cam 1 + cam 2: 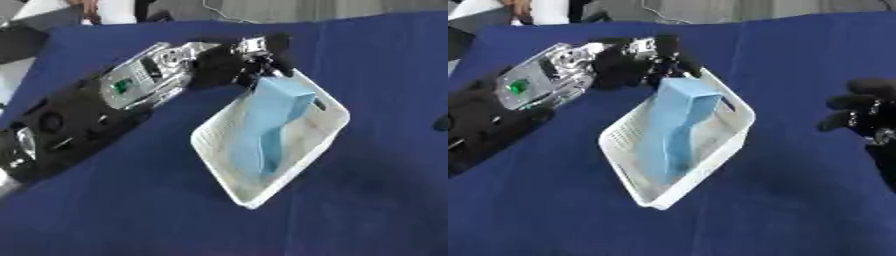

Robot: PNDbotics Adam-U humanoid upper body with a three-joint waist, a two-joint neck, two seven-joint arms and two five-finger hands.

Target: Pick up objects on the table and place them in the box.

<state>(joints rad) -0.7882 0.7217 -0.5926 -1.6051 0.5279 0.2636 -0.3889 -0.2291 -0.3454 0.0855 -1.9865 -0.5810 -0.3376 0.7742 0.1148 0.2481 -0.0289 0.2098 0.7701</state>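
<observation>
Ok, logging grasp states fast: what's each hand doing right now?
Left hand: at the top of the blue object in the white basket; fingers cannot be told.
Right hand: open, holding nothing.

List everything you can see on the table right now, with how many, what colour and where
Basket: one, white, slotted walls, centre of the table, lying askew.
Blue object: one, light blue, long, lying inside the basket, its upper end at the far rim.
Tablecloth: one, dark blue, covering the table.
Left hand: black, at the basket's far corner, at the blue object's upper end; whether it holds it cannot be told.
Right hand: black, fingers open, holding nothing, at the right edge, apart from the basket.
</observation>
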